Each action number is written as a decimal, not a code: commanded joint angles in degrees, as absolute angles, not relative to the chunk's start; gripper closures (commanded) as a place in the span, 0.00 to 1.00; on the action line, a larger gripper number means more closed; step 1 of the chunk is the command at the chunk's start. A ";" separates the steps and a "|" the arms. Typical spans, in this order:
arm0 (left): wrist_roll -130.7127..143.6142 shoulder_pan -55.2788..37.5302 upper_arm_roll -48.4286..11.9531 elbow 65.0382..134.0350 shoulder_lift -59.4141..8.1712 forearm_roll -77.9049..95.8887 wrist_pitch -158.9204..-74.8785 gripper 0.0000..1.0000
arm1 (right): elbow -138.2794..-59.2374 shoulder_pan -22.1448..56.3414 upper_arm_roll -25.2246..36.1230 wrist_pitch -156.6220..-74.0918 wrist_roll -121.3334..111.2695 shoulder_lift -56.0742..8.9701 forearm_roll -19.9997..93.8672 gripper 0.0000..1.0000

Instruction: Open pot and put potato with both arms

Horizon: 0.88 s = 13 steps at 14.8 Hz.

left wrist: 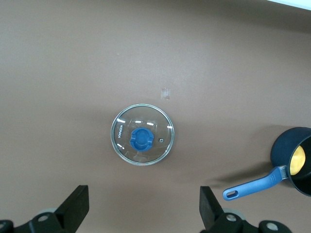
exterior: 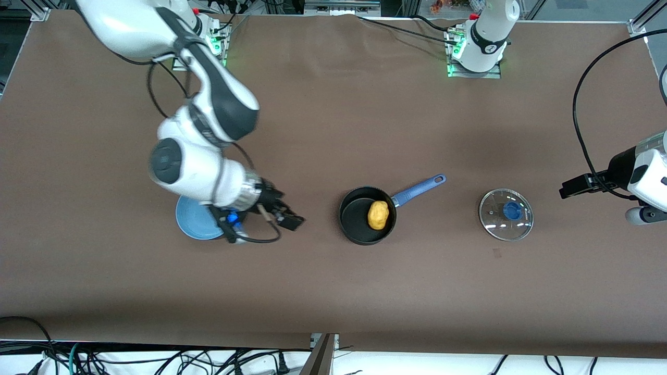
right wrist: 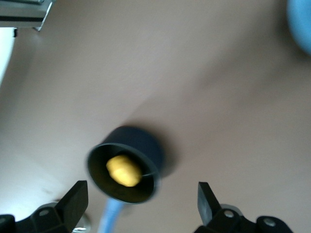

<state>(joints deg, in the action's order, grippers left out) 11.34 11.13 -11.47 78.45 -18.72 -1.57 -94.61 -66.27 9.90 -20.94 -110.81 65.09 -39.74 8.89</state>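
Across the brown counter (exterior: 333, 130) both arms are spread apart. From its base at the top of the front view, the right arm (exterior: 208, 104) reaches down so that the right gripper (exterior: 284, 216) hangs, fingers spread and empty, over bare counter between the light-blue plate (exterior: 190, 219) and the pot (exterior: 367, 215). At the counter's other end the left gripper (left wrist: 143, 208) waits with fingers spread wide, holding nothing, over bare counter just beside the glass lid (exterior: 506, 214).

That lid, with its blue knob, lies flat on the counter, well apart from the pot. Uncovered, the pot stands mid-counter, its blue handle (exterior: 419, 188) pointing toward the left arm's base. Inside it, against the wall by the handle, sits the potato (exterior: 378, 215).

Judging by this, the task looks finished. What remains is for the right gripper, already up and clear of the pot, to go on back to its own side.
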 commanded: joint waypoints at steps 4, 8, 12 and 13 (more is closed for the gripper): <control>11.43 10.81 -11.43 76.46 -19.69 -0.70 -93.34 0.00 | -76.54 1.06 -19.88 -99.86 45.21 -27.53 8.70 0.01; 11.43 10.81 -11.43 76.46 -19.69 -0.70 -93.34 0.00 | -81.21 1.05 -13.64 -95.29 30.88 -20.14 8.70 0.01; 11.16 10.81 -11.43 76.46 -19.69 -0.97 -93.34 0.00 | -82.96 1.06 -8.19 -88.96 19.46 -14.35 8.17 0.01; 11.08 10.81 -11.43 76.46 -19.69 -1.05 -93.34 0.00 | -85.49 1.14 -6.43 -89.03 15.42 -11.80 8.09 0.01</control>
